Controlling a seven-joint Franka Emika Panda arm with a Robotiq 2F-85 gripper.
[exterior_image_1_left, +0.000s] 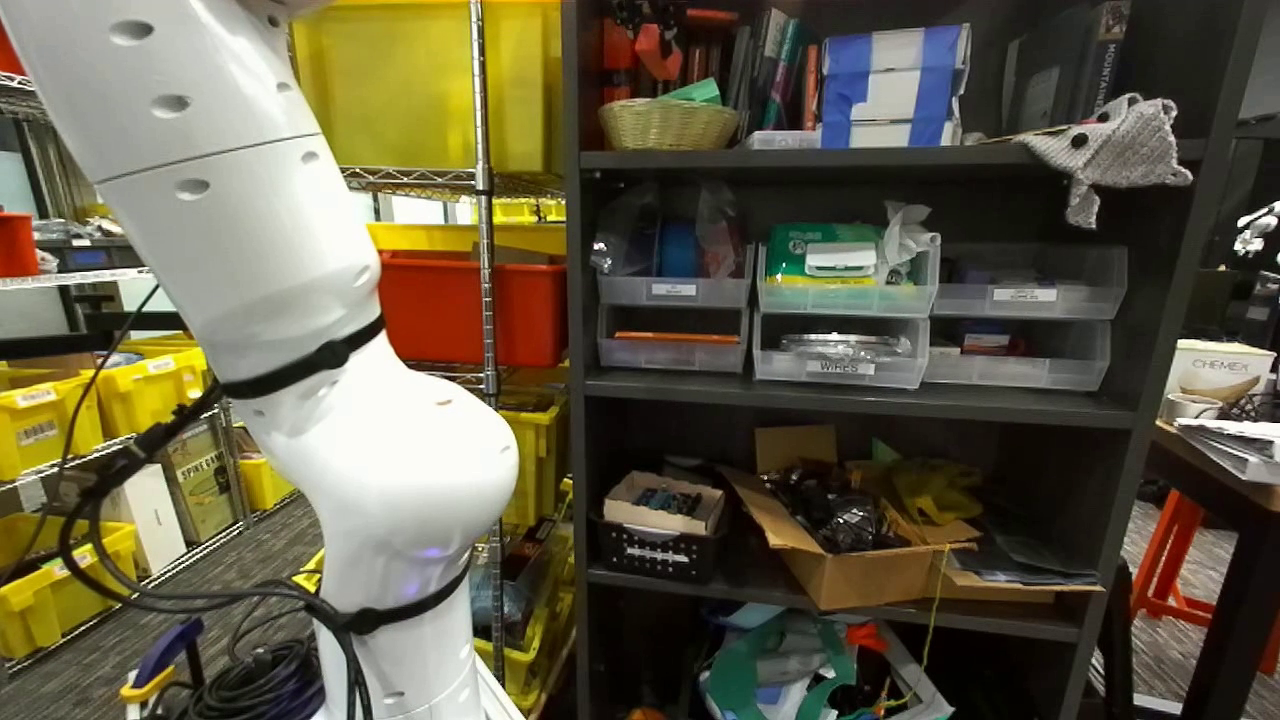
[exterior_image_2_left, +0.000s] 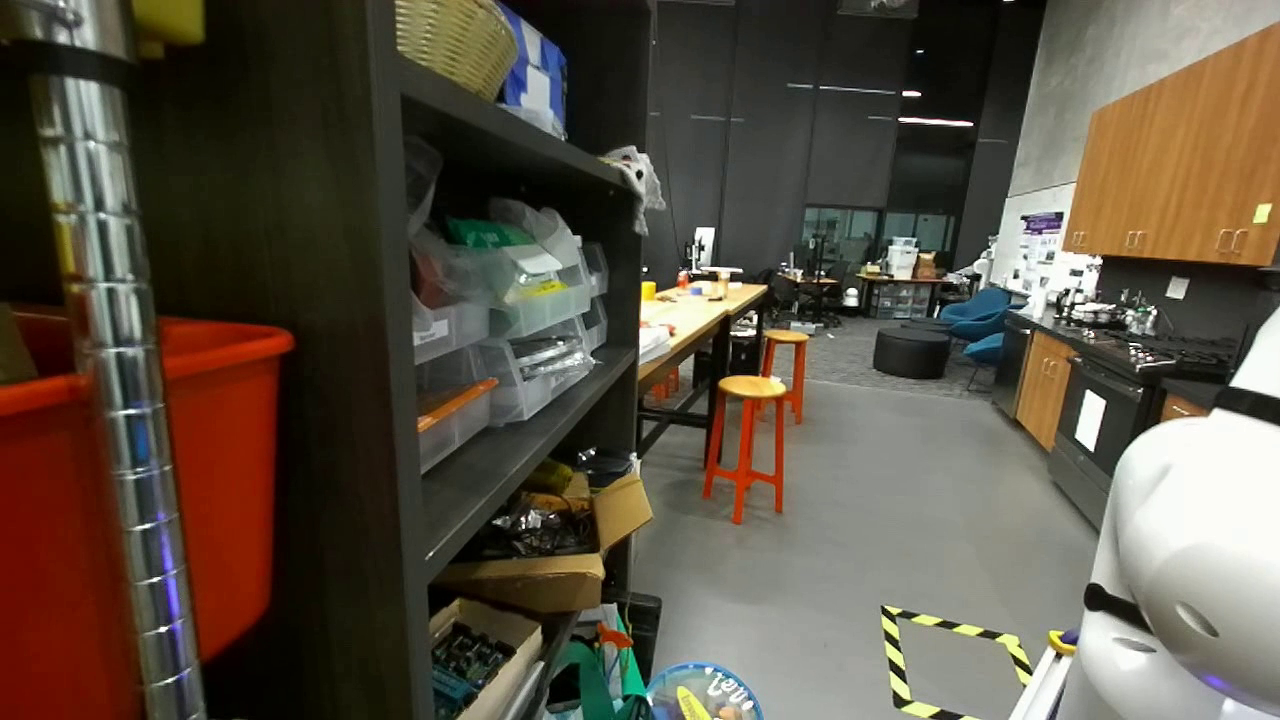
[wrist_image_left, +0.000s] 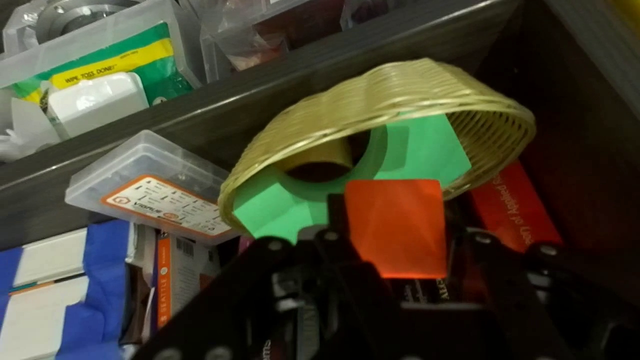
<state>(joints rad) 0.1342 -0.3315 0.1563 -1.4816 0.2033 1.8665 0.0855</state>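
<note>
In the wrist view my gripper (wrist_image_left: 395, 225) is shut on an orange block (wrist_image_left: 397, 230), with a dark finger at each side of it. Above the pale woven basket (exterior_image_1_left: 668, 124), the same orange block (exterior_image_1_left: 657, 52) hangs in the air in an exterior view, under the dark gripper (exterior_image_1_left: 650, 14) at the top edge. Green folded pieces (wrist_image_left: 425, 145) lie inside the basket (wrist_image_left: 400, 90), with a tan ring-like thing (wrist_image_left: 320, 155) among them. From the wrist camera, the block overlaps the basket's near rim. Its far side is hidden.
A clear plastic case (wrist_image_left: 150, 185) lies beside the basket. Books (wrist_image_left: 515, 205) stand behind it, and a blue-and-white box (exterior_image_1_left: 893, 85) is further along the shelf. The shelf's side wall (wrist_image_left: 585, 150) rises close by. Clear bins (exterior_image_1_left: 845, 270) fill the shelf below.
</note>
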